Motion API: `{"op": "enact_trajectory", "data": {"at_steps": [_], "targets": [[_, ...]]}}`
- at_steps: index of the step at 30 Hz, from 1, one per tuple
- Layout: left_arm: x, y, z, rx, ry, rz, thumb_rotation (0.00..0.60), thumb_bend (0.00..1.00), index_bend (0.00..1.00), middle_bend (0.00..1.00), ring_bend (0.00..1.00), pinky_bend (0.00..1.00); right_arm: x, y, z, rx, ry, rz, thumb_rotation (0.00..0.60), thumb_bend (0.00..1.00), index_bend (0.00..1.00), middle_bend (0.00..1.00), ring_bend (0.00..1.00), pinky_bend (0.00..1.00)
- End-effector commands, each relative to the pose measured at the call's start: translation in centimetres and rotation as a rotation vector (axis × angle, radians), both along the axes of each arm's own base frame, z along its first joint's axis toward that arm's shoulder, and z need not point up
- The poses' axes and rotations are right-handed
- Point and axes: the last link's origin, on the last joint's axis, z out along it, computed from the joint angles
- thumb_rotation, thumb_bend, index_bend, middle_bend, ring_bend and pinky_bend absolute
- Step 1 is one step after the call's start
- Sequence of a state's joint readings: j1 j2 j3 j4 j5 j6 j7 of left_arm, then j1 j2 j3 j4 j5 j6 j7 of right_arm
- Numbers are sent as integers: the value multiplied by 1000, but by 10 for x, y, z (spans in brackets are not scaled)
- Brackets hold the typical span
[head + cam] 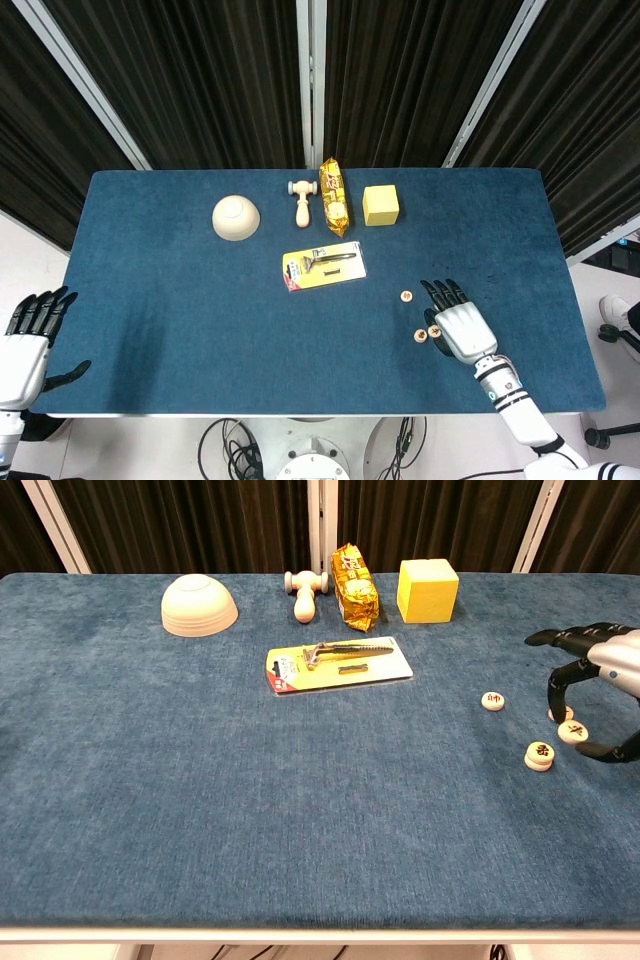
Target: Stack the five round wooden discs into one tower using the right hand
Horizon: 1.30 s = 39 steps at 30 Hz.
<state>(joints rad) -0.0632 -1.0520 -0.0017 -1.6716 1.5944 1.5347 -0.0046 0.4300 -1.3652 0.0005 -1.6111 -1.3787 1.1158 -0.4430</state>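
Observation:
My right hand [603, 670] hovers over the table's right side and pinches one round wooden disc [573, 731] between thumb and a finger, just above the cloth. A short stack of two discs [539, 756] lies just left of it. Another disc [558, 714] peeks out behind the fingers, and a single disc [492, 700] lies further left. The head view shows the right hand [460, 326] with the held disc [435, 330] at its edge, the stack [421, 336] and the single disc [407, 296]. My left hand [26, 340] hangs open off the table's left edge.
On the blue table [200, 810] a carded peeler [338, 663] lies in the middle. Along the back stand an upturned bowl [199, 605], a small wooden mallet [305, 590], a snack packet [354, 574] and a yellow cube [427, 590].

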Motion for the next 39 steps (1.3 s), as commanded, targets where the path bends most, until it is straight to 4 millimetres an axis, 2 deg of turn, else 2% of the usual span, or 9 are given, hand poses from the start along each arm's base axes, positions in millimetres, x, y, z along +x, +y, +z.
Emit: {"op": "enact_trajectory", "data": {"at_steps": [1,11,39], "targets": [[0,0,0,1,-1,0,600,137,77,0,0,0,1,2,-4,14,4,4,600,235,529,20,0,0],[-1,0,1,3,-7,0,600,136,77,0,0,0,4,1,-14,31,11,6,600,235,533,19,0,0],[-1,0,3,10,-11,1,600,136,77,0,0,0,7,-5,-18,33,-1,-3,600,235,517,18,0,0]]}}
